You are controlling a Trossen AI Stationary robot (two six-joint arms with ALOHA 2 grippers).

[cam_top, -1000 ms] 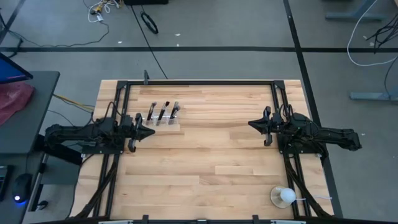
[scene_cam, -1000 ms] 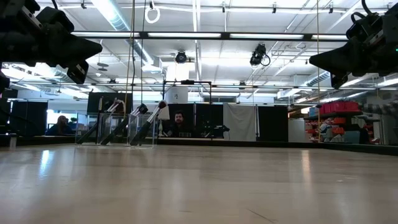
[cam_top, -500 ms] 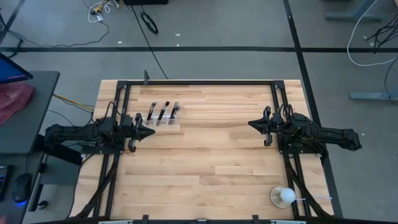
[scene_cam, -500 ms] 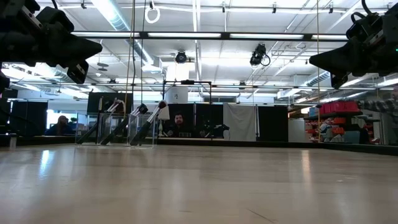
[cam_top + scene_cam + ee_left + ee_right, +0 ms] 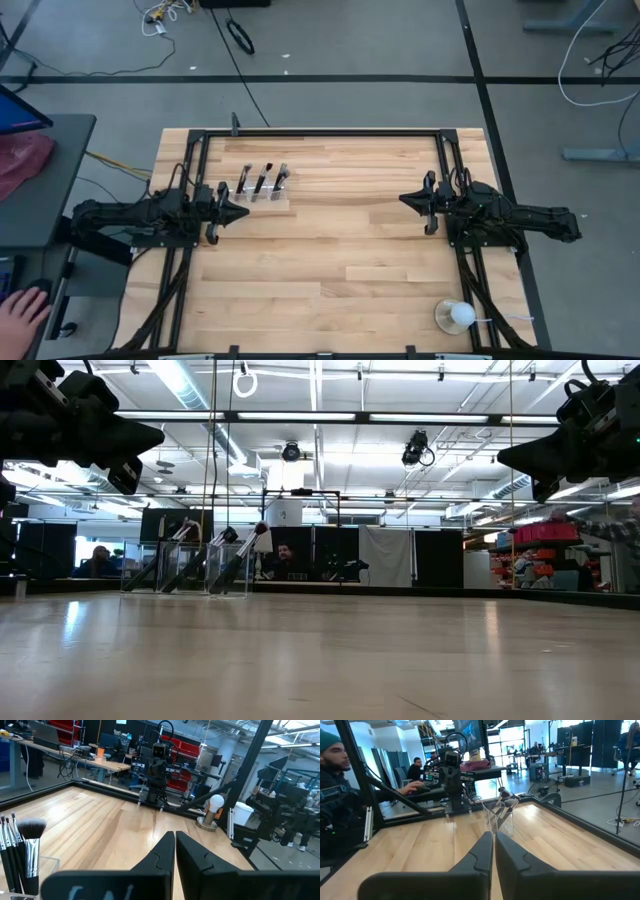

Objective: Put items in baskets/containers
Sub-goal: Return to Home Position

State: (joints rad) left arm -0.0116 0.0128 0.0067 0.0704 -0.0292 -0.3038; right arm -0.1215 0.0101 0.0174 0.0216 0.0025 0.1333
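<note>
Several brushes (image 5: 262,180) in clear holder (image 5: 276,205), end effectors (image 5: 240,211) (image 5: 404,200) closed

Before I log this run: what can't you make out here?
- Brush count: the makeup brushes are too small in the high view, overlap in the low view, and the left wrist view's edge cuts them off.
- The clear holder: walls nearly invisible in the high view.
- The white bulb: too small to identify in the high view.
- A hand: cut off by the high view's corner.
</note>
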